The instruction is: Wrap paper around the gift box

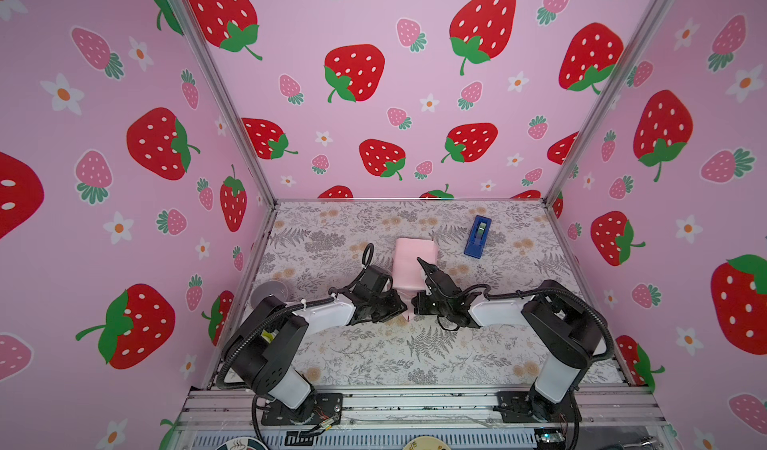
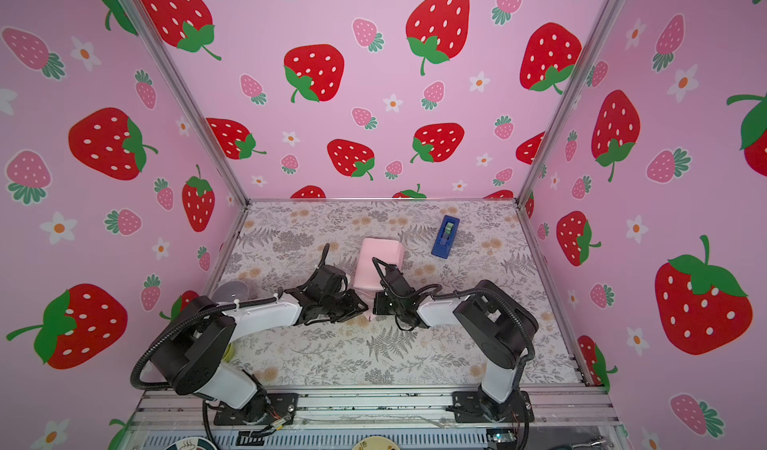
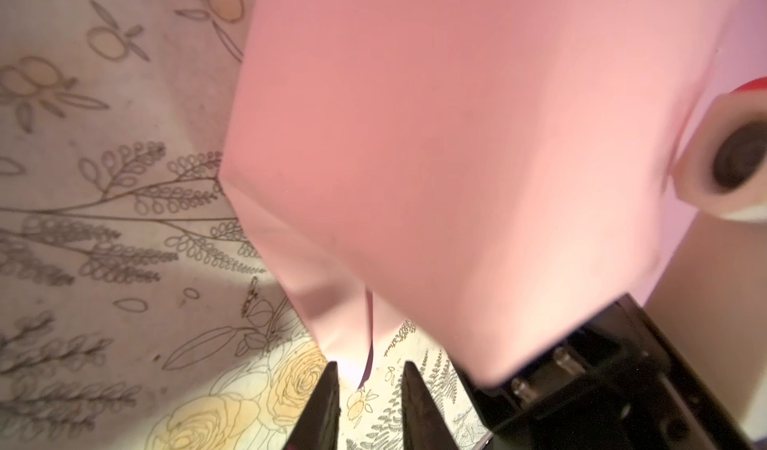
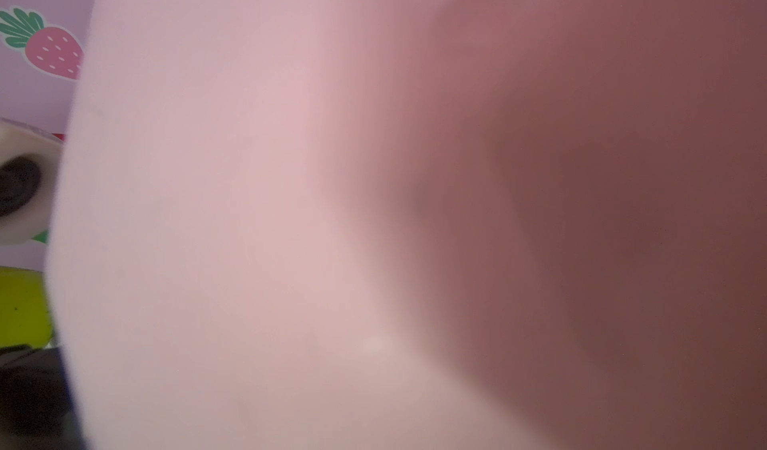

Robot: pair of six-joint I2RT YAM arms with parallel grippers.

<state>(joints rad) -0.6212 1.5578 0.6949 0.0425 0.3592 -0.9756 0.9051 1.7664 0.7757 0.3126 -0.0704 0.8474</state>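
Where the paper [image 1: 415,261] stands folded pink-side-out at the middle of the tabletop [image 1: 373,356], the gift box is hidden inside it. The left hand [image 3: 371,406] is narrowly parted, with the paper's hanging tip between its fingers. The right hand [image 1: 416,304] is closed; paper fills its wrist view, so what it holds is unclear.

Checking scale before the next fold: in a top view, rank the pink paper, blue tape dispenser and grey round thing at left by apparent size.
1. the paper, clearly largest.
Then unranked: the tape dispenser and the grey round thing look alike, the latter partly behind the left arm.
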